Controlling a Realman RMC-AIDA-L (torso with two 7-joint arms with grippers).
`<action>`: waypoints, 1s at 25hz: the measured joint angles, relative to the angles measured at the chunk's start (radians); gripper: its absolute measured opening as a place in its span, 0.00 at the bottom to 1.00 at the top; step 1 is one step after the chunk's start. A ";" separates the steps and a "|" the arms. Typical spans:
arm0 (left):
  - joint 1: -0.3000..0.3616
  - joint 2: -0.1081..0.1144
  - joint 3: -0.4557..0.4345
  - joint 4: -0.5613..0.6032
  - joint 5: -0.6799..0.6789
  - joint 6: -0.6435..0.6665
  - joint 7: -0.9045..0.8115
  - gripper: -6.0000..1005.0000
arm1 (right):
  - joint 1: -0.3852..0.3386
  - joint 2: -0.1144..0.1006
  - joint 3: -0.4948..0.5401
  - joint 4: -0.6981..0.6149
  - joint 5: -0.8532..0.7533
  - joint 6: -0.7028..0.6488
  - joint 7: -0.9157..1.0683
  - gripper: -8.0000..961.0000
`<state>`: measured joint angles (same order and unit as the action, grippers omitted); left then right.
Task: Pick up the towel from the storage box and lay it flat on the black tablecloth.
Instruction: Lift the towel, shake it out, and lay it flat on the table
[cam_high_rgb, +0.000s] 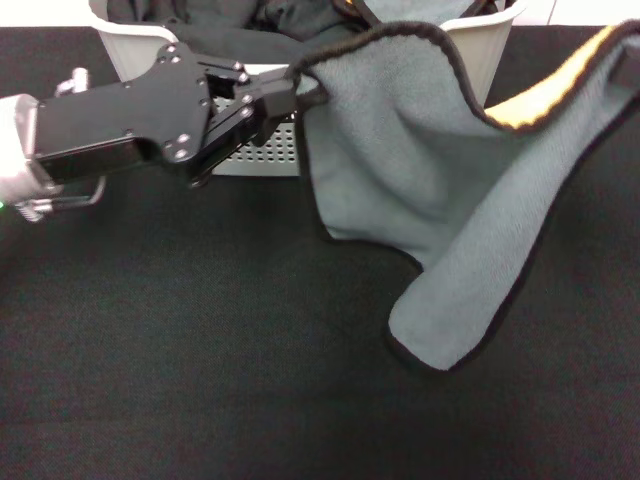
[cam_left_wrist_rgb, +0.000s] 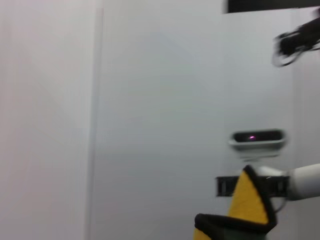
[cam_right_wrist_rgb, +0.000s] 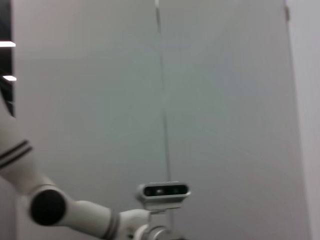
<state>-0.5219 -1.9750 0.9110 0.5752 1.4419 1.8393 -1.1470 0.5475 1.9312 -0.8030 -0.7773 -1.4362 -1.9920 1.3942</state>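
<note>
Soft, light and floppy, the towel (cam_high_rgb: 420, 180) sags from the left hand (cam_high_rgb: 296, 92) pinching its corner (right hand's state unclear), so opposite corners suit spreading.

Looks like a robotics lab: bare white panel walls (cam_left_wrist_rgb: 150, 100), a black tablecloth (cam_high_rgb: 200, 380) as workbench, robot arm w/ camera (cam_right_wrist_rgb: 162, 191).

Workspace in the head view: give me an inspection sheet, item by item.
Surface: black tablecloth covers the table.
Job's things: towel hangs spread in the air, lower tip near the cloth; storage box behind it.
Clutter: dark cloths in the box.
Grippers: left gripper shut on one towel corner; right gripper out of view, the other corner raised at the right edge.
Cables: a short one at the left arm's wrist.
Surroundings: pale wall in the wrist views.
</note>
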 joint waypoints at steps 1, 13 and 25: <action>-0.003 0.011 0.002 0.002 0.004 0.041 -0.005 0.01 | -0.007 0.003 0.000 -0.002 0.003 -0.025 0.004 0.03; 0.126 0.173 0.287 0.123 -0.175 0.205 -0.063 0.01 | -0.264 0.074 -0.040 -0.162 0.107 -0.160 0.054 0.04; 0.072 0.117 0.020 0.006 0.135 0.055 -0.200 0.01 | -0.058 0.078 -0.048 0.169 -0.154 0.116 -0.046 0.05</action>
<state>-0.4502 -1.8583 0.9308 0.5813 1.5770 1.8948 -1.3474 0.4892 2.0094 -0.8507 -0.6079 -1.5901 -1.8763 1.3478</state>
